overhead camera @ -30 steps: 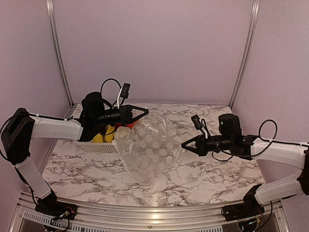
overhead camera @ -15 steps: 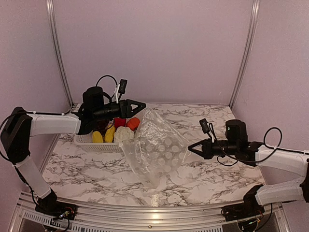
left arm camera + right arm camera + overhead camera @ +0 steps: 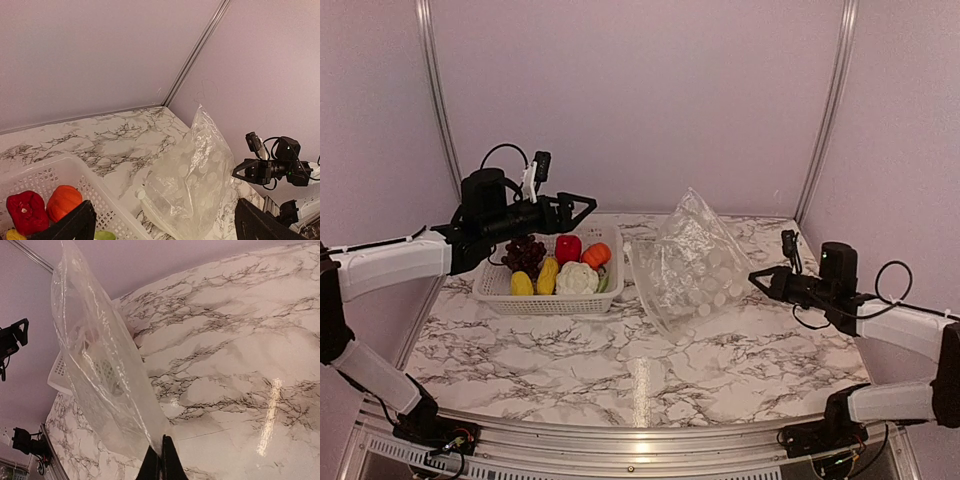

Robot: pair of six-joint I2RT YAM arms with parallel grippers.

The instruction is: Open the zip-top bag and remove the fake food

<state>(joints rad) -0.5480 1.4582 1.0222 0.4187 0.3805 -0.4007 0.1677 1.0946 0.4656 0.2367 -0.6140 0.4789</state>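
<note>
The zip-top bag (image 3: 690,268) hangs clear and crinkly over the middle of the table, its lower edge touching the marble. My right gripper (image 3: 754,279) is shut on its right edge; in the right wrist view the fingertips (image 3: 161,463) pinch the plastic (image 3: 102,372). The fake food lies in the white basket (image 3: 545,303): purple grapes (image 3: 524,252), a red piece (image 3: 567,247), an orange piece (image 3: 597,255), white cauliflower (image 3: 577,279) and yellow pieces (image 3: 523,285). My left gripper (image 3: 588,208) is open above the basket's far right corner, with nothing between its fingers (image 3: 75,227).
The basket (image 3: 105,205) stands at the back left, just left of the bag (image 3: 192,185). A metal frame post (image 3: 825,110) rises behind the right arm and another (image 3: 440,110) behind the left. Purple walls close in the back and sides.
My left gripper opened, let go of the bag and drew back left and upward. My right gripper pulled the bag rightward off the basket, uncovering the food.
</note>
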